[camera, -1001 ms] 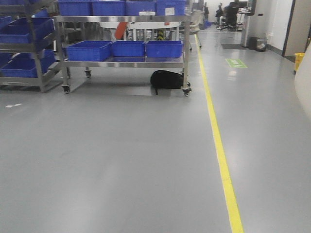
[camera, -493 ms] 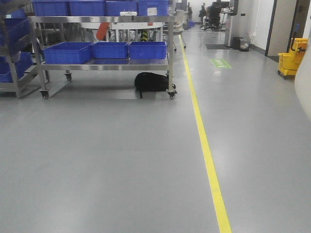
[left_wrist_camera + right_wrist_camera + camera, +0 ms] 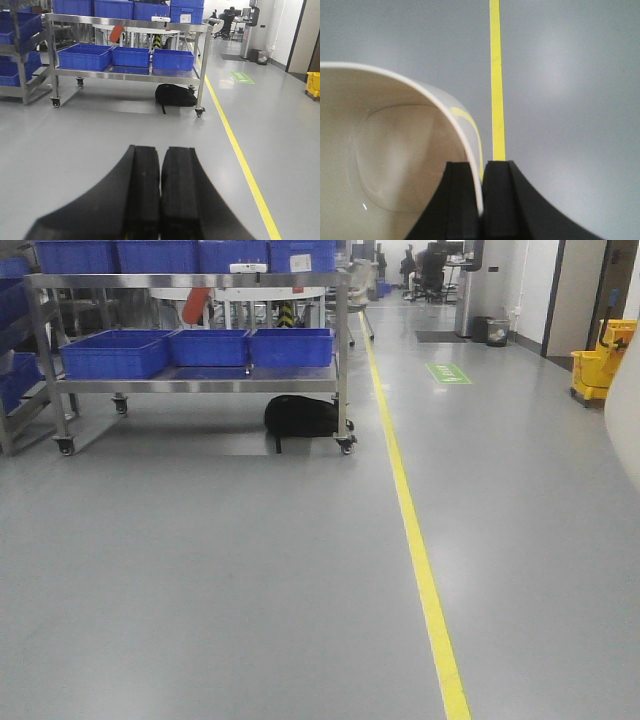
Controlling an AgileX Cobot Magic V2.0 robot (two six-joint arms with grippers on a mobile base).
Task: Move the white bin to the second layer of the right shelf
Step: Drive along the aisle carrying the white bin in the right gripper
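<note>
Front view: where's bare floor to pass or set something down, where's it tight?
Open: the grey floor left of the yellow line, up to the steel cart; also right of the line, short of the mop bucket. Crowded: cart shelf packed with blue crates, black bag beneath.

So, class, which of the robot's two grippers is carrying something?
The right gripper: it pinches the white bin by its wall, while the left gripper is shut on nothing.

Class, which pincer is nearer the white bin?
Right. The right pincer clamps the wall of the glossy cream-white plastic bin; the left pincer is shut, empty, apart from it.
</note>
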